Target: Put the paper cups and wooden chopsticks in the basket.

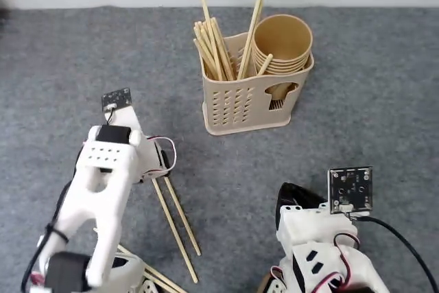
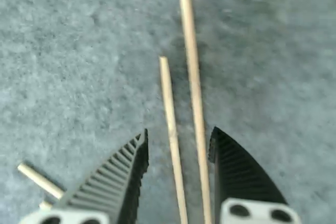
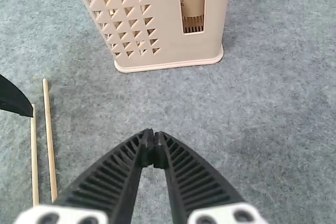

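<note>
Wooden chopsticks (image 2: pixel 196 103) on grey carpet (image 2: pixel 79 51) between wide left jaws | right jaws closed | basket (image 1: pixel 240 108) holds paper cups (image 1: pixel 281 39)

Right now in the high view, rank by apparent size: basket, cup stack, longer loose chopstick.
1. basket
2. cup stack
3. longer loose chopstick: it covers the least area, though it looks about as long as the basket is wide.

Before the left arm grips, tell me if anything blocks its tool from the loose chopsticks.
Nothing visible does. The open left tool straddles two wooden chopsticks lying on the carpet, with nothing between. Just carpet runs from them to the basket.
</note>
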`<control>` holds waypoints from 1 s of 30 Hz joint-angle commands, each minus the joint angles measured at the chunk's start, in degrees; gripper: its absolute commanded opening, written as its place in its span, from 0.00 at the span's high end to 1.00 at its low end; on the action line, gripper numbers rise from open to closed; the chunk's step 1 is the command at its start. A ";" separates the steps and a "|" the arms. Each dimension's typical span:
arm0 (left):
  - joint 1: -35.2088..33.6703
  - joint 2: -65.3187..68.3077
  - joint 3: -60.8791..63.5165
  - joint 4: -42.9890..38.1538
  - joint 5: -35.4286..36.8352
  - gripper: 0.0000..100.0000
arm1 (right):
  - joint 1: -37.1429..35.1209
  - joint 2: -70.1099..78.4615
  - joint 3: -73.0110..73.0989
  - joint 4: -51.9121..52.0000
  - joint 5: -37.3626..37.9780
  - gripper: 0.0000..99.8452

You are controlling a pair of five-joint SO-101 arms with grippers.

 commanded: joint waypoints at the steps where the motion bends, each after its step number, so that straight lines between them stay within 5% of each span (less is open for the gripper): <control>1: -0.09 5.63 -0.48 -3.78 -0.88 0.81 | 0.48 -0.04 -0.18 -0.92 0.09 0.99; 16: 0.88 19.52 -0.22 -18.20 4.22 0.87 | 0.48 -0.04 -0.18 -0.92 0.09 0.99; 19: 0.97 20.75 -0.57 -18.29 4.75 0.99 | 0.48 -0.04 -0.18 -0.92 0.09 0.99; 30: 2.11 12.92 -0.48 -15.12 5.10 0.99 | 0.48 -0.04 -0.18 -0.75 0.09 0.99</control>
